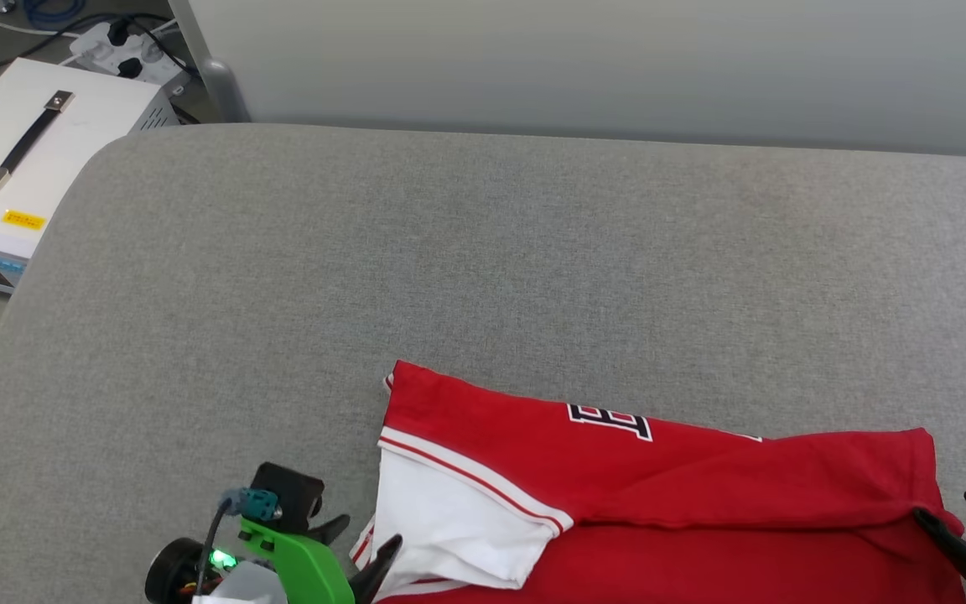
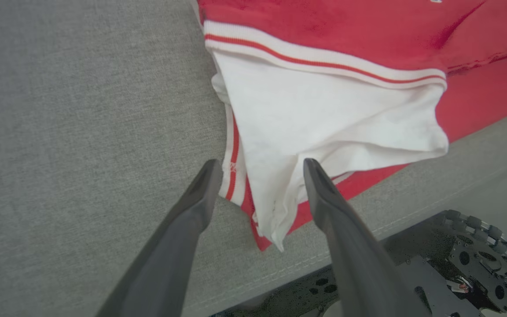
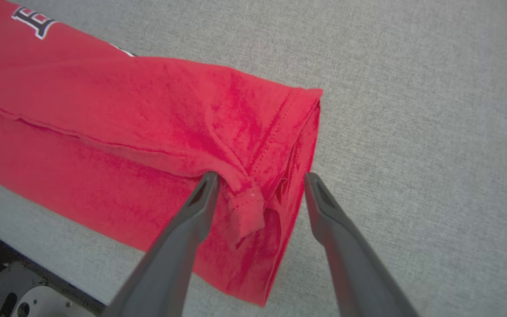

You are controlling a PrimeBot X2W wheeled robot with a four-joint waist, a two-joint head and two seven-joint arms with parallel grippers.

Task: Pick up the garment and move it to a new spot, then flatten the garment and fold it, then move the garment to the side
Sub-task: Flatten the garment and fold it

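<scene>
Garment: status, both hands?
Left hand open, astride white sleeve. Right hand open, astride hem corner. Garment folded, at pad's near edge. White case off pad, far left.

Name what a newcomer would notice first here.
The red garment lies folded over at the near edge of the grey padded surface, white sleeve at its left end. An open gripper straddles each end: left gripper at the sleeve, right gripper at the hem.

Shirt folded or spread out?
Folded. The shirt lies as a long band, one red layer lapped over another, white sleeve turned in on top.
</scene>
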